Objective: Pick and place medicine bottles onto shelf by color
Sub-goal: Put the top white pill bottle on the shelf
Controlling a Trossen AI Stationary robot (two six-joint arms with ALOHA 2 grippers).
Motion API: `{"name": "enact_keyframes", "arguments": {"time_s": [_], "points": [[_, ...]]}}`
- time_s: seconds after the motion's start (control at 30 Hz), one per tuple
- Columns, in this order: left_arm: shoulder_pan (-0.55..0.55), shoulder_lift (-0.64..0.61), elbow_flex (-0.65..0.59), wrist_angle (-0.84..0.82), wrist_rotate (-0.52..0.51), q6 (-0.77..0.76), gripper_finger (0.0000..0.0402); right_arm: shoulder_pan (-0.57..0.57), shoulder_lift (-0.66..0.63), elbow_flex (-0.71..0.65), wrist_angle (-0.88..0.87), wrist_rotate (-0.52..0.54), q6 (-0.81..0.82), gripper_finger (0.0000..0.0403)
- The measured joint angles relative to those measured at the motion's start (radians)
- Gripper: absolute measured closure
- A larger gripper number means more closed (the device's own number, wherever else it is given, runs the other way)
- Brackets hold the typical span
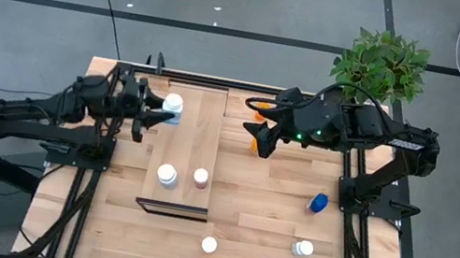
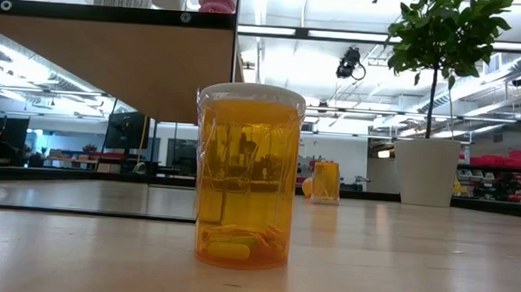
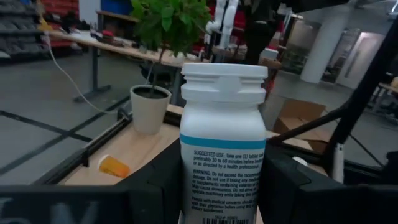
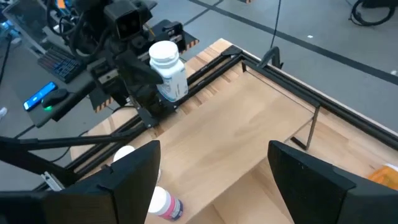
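We saw the slatted table (image 1: 271, 222) first, with the shelf (image 1: 192, 156) lying as a long light-wood board along its left-centre, and the potted plant (image 1: 382, 63) at the table's far right corner. Our left gripper (image 1: 164, 114) reached in over the shelf's far end, its fingers closed around a white bottle with a blue-banded label (image 3: 222, 155); in the left wrist view that bottle stood upright between the two dark fingers, filling the gap between them. Our right gripper (image 1: 262, 140) hung just beyond the shelf's right edge with its fingers (image 4: 134, 171) spread wide and nothing between them; the right wrist view looked past them across the bare shelf to the held bottle. Nearer on the shelf, well apart from either set of fingers, stood a white-capped bottle (image 1: 167, 175) and, just beside it, a pink-bodied bottle (image 1: 201, 177). An orange bottle (image 1: 259, 108) lay on the table beyond the right fingers. A blue-capped bottle (image 1: 318, 203) stood upright toward the table's right. Another white-capped bottle (image 1: 303, 248) stood nearer the front, and an orange bottle near the front edge (image 2: 246, 177) stood closest to the low camera.
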Motion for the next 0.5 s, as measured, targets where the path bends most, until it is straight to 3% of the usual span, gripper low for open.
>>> {"name": "enact_keyframes", "arguments": {"time_s": [0.5], "points": [[-0.14, -0.143, -0.288, 0.132, -0.016, -0.012, 0.0249, 0.0, 0.001, 0.0, -0.213, 0.043, 0.111, 0.0098]]}}
